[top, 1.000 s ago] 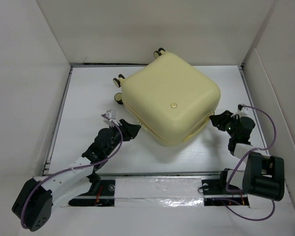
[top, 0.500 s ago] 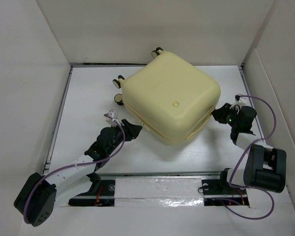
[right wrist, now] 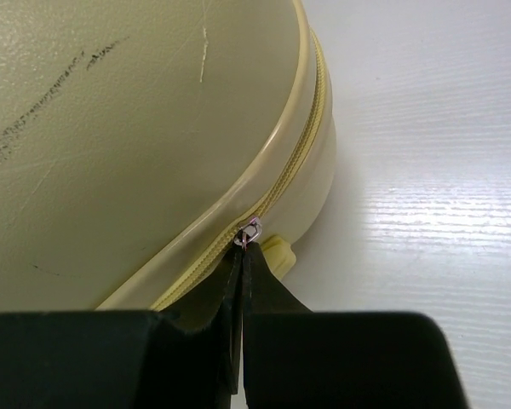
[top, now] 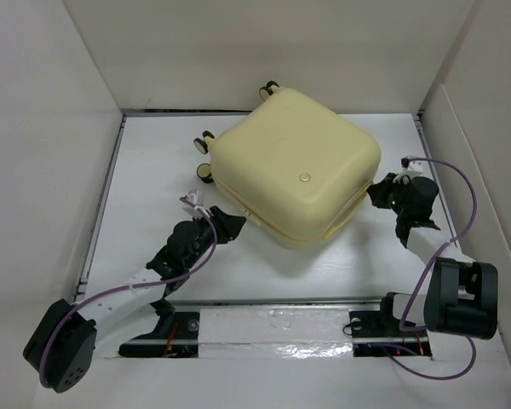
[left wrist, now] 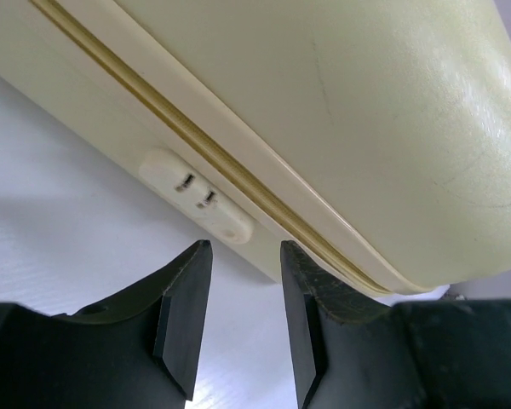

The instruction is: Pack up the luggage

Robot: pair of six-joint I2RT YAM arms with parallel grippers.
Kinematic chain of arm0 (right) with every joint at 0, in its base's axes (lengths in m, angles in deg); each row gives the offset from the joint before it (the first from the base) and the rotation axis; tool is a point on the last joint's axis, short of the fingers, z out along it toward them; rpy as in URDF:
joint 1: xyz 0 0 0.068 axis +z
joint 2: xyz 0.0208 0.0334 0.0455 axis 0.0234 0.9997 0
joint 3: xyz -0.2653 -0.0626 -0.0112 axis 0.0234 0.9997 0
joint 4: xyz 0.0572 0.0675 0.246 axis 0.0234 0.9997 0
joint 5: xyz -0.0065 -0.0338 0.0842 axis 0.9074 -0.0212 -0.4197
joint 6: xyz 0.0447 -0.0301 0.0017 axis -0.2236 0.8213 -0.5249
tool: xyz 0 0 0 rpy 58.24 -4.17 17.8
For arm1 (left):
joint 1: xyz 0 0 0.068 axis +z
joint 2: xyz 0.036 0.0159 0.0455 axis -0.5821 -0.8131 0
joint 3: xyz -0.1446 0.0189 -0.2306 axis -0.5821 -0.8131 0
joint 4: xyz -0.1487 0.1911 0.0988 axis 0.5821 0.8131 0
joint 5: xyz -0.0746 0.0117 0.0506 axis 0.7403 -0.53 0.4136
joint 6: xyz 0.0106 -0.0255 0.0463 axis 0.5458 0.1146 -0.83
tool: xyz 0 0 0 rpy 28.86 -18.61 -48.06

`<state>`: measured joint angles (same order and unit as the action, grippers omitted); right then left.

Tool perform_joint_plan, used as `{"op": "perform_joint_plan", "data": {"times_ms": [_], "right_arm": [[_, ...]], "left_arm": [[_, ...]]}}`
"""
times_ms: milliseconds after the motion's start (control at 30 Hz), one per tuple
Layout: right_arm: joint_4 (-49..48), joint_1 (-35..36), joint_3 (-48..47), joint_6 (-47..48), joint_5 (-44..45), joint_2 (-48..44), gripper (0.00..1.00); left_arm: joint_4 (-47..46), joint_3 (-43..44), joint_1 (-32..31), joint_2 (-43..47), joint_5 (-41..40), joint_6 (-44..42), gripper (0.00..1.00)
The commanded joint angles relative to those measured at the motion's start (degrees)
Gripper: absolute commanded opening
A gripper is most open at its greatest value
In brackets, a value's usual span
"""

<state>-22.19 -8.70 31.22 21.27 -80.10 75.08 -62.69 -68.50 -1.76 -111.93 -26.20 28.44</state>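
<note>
Pinching the luggage (right wrist: 136,128) zipper pull (right wrist: 252,230), right pincer (right wrist: 243,249) clamps tight.

- The left arm (top: 123,298) reaches from the counter's near-left corner diagonally toward the middle, forearm low.
- The left gripper (top: 232,224) has its jaws parted by a narrow gap, with nothing between them.
- The right arm (top: 422,247) rises from the near-right corner and runs along the right edge.
- The right gripper (top: 376,194) points left, its jaws pinched together on a small metal zipper pull (right wrist: 252,231).

Luggage (top: 294,175) — scuffed glossy plastic, metal zip pull (right wrist: 252,232), faintly grained white table (top: 153,170)
</note>
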Motion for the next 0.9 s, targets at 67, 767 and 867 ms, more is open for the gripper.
{"op": "perform_joint_plan", "data": {"times_ms": [67, 767, 867], "right_arm": [[2.66, 9.5, 0.13, 0.78, 3.88, -7.24, 0.0], [22.21, 66.35, 5.42, -17.04, 30.34, -18.51, 0.0], [22.99, 78.36, 2.96, -20.83, 33.94, -16.14, 0.0]], "left_arm": [[-5.44, 2.52, -5.87, -4.21, 0.97, -2.47, 0.35], [-14.76, 13.33, -7.72, -22.05, 0.09, -0.98, 0.36], [-14.58, 13.86, -7.72, -22.67, -0.17, -0.89, 0.35]]}}
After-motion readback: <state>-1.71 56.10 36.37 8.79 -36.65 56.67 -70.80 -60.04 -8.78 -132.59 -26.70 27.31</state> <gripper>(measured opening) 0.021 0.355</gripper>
